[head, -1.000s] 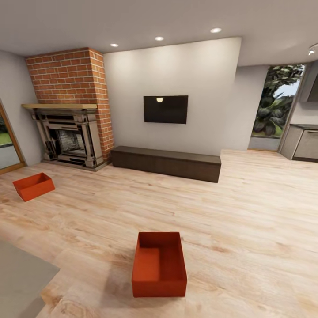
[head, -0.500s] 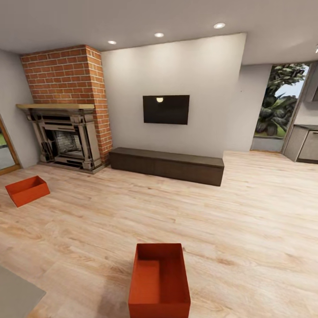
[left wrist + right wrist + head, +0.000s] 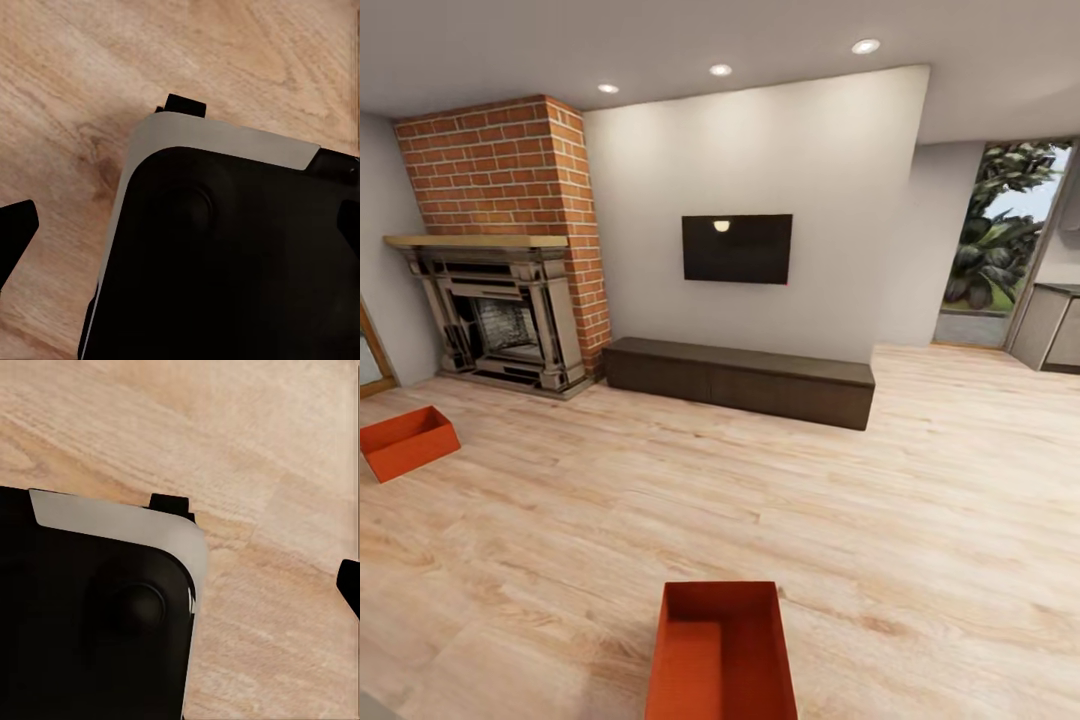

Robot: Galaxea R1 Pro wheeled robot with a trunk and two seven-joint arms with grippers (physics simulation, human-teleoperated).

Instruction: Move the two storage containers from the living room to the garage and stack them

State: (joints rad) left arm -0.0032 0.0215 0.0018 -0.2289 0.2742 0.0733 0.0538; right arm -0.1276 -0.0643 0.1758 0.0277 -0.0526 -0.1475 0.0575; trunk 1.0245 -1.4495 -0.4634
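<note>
L hand point(image 3: 180, 225) & R hand: state unclear | 2 containers point(image 3: 722, 655) point(image 3: 405, 441) on wood floor point(image 3: 920, 520)

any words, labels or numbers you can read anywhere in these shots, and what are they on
None: no readable text in any view.
Near red box: plain walls, no label.
Far red box: plain, no label.
Wall TV: dark screen showing only a lamp's reflection, no logo legible.
Brick fireplace and long dark cabinet: no markings.
Wrist views: wood floor and the robot's dark base, unmarked.

Open wood floor point(image 3: 880, 520) all round; two red containers point(image 3: 720, 655) point(image 3: 405, 440) and a low cabinet point(image 3: 740, 378) obstruct.
</note>
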